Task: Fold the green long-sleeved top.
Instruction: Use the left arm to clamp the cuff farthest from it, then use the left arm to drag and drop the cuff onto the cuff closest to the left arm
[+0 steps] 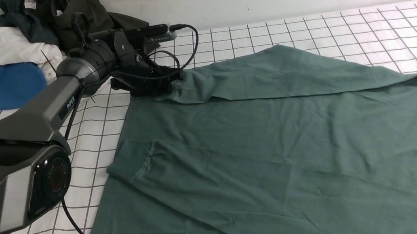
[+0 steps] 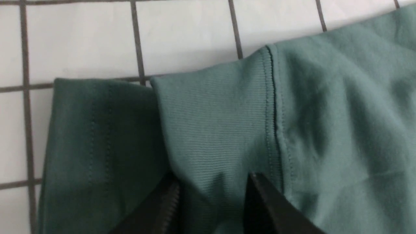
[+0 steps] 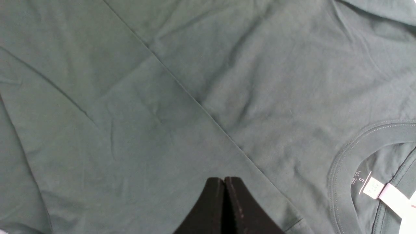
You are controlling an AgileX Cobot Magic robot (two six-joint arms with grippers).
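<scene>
Now | left gripper apart astride top cuff | right gripper together | size print: S

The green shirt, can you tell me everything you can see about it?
The green long-sleeved top is a muted sage green, soft and cotton-looking, lightly wrinkled. It lies spread flat on the white gridded table, both sleeves folded in across its body. Its ribbed neck carries a white tag and a printed S. One ribbed cuff sits between the parted jaws of the left gripper; the right gripper, shut, is over the body near the neck.
</scene>
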